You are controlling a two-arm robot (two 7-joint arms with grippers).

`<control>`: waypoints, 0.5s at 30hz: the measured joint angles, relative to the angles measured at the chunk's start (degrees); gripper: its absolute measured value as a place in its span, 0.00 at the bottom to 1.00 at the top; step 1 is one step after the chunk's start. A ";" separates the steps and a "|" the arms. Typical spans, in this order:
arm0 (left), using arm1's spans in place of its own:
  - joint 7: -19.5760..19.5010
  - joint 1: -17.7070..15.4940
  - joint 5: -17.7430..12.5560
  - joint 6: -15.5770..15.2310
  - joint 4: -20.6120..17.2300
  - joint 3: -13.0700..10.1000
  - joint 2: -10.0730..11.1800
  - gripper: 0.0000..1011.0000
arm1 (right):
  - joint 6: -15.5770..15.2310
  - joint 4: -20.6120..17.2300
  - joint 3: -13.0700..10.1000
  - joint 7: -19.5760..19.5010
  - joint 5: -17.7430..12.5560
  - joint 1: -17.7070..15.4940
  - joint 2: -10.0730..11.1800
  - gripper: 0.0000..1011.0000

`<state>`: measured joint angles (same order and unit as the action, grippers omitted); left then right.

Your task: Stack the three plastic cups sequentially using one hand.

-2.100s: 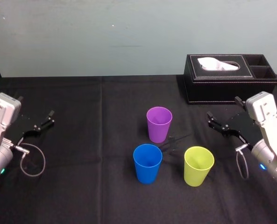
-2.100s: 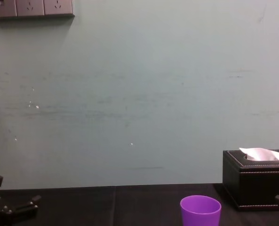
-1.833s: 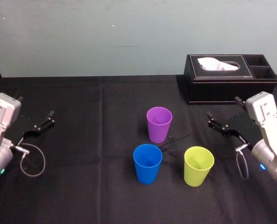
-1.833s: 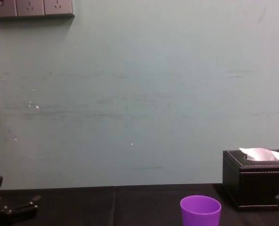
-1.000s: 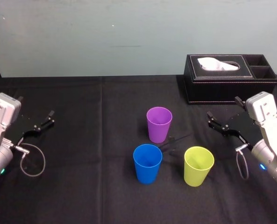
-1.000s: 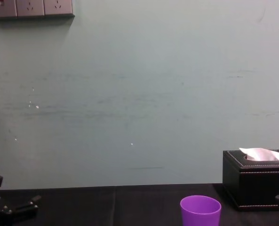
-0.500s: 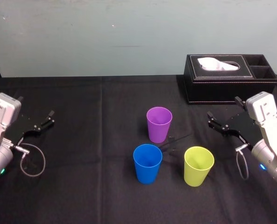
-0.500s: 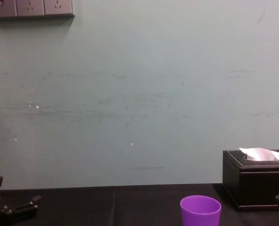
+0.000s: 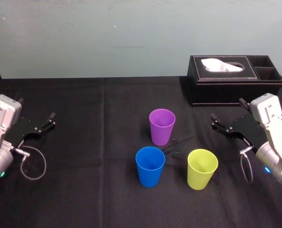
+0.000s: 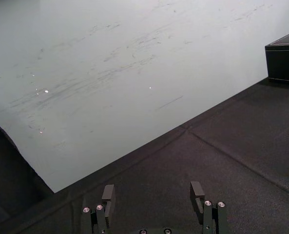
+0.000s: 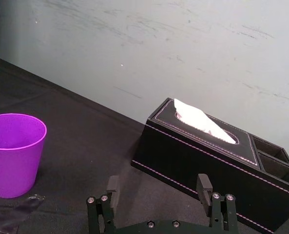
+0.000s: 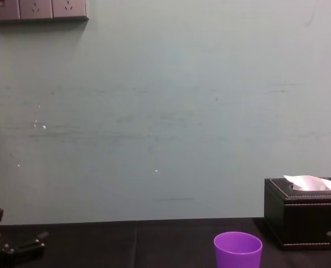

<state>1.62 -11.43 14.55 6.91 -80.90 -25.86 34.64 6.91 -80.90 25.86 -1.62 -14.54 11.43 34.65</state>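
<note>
Surface: table under a black cloth, set against a plain pale green wall. A socket strip sits high on that wall in the chest view.

Item 1: purple cup, upright, mouth up, near the middle of the cloth and farthest back of the three.
Item 2: blue cup, upright, in front of the purple one and slightly to its left, close by but apart.
Item 3: yellow-green cup, upright, level with the blue one and to its right, with a clear gap between them.
Item 4: black tissue box, back right, a white tissue standing out of its slot; no part of the task.

Left gripper: at the far left edge of the cloth, well apart from the cups, jaws spread and empty.
Right gripper: at the right edge, between the tissue box and the yellow-green cup, jaws spread wide with nothing in them.

Change over the past two seconds: none. All three cups and both arms sit exactly as before.

Assessment: stacking has not begun, and no cup is nested in another. The right gripper is the nearer one, so a reach to the yellow-green cup looks the likely opening step.
</note>
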 joint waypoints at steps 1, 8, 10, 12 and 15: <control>0.00 0.00 0.00 0.00 0.00 0.00 0.00 1.00 | 0.00 0.00 -0.03 0.03 0.00 -0.01 -0.01 0.99; 0.00 0.00 0.00 0.00 0.00 0.00 0.00 1.00 | -0.51 -2.20 -1.83 1.29 -0.67 -1.37 0.25 0.99; 0.00 0.00 0.00 0.00 0.00 0.00 0.00 1.00 | -0.68 -3.20 -2.55 1.80 -1.09 -2.01 0.57 0.99; 0.00 0.00 0.00 0.00 0.00 0.00 0.00 1.00 | -0.76 -4.37 -3.30 2.35 -1.49 -2.78 0.98 0.99; 0.00 0.00 0.00 0.00 0.00 0.00 0.00 1.00 | -0.86 -6.35 -4.44 3.20 -2.21 -4.09 1.75 0.99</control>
<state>1.62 -11.44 14.55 6.90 -80.90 -25.87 34.65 6.05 -87.25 21.42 1.58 -16.76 7.34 36.40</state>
